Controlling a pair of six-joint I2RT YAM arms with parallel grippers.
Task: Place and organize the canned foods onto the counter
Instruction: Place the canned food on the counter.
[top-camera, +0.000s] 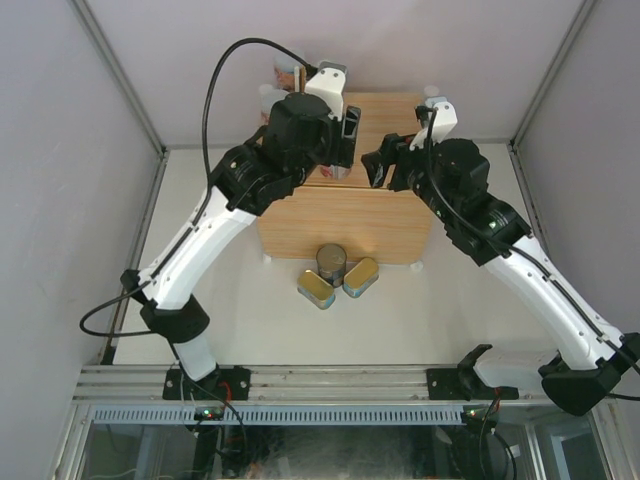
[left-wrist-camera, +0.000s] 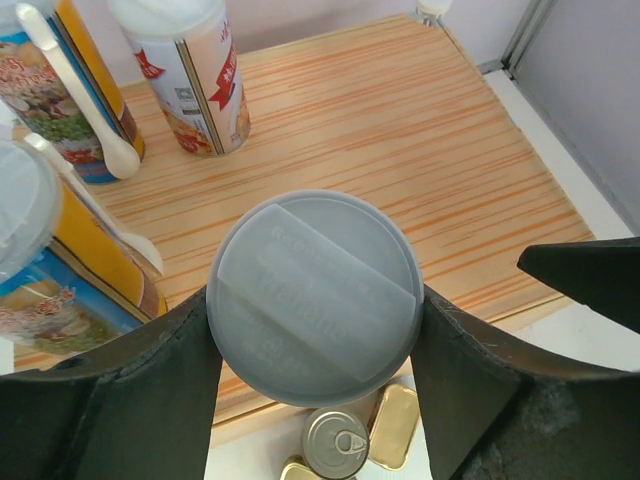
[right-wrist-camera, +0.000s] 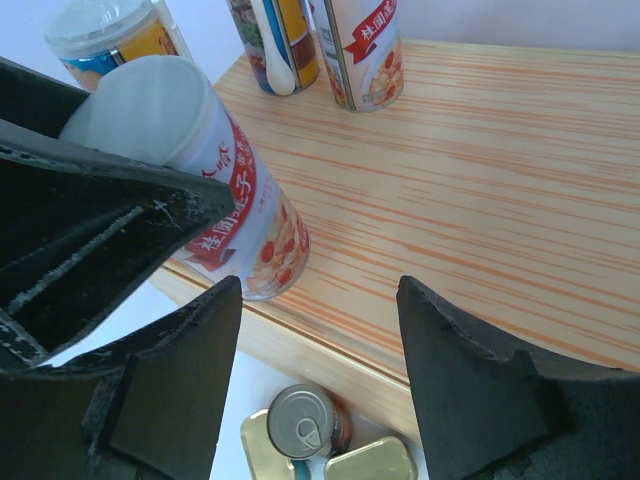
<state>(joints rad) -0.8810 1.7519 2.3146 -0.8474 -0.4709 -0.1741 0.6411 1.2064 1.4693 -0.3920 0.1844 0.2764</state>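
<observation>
My left gripper is shut on a tall white-lidded can, its fingers pressed on both sides of the lid. In the right wrist view this red-and-white can stands near the front left edge of the wood-grain counter. Three more tall cans stand at the counter's back left. My right gripper hangs open over the counter's front edge, holding nothing. On the table in front of the counter sit a dark metal-topped can and two gold tins.
Both arms reach over the counter and their grippers are close together. A right finger shows at the edge of the left wrist view. White plastic spoons are strapped to two back cans. Grey walls enclose the table.
</observation>
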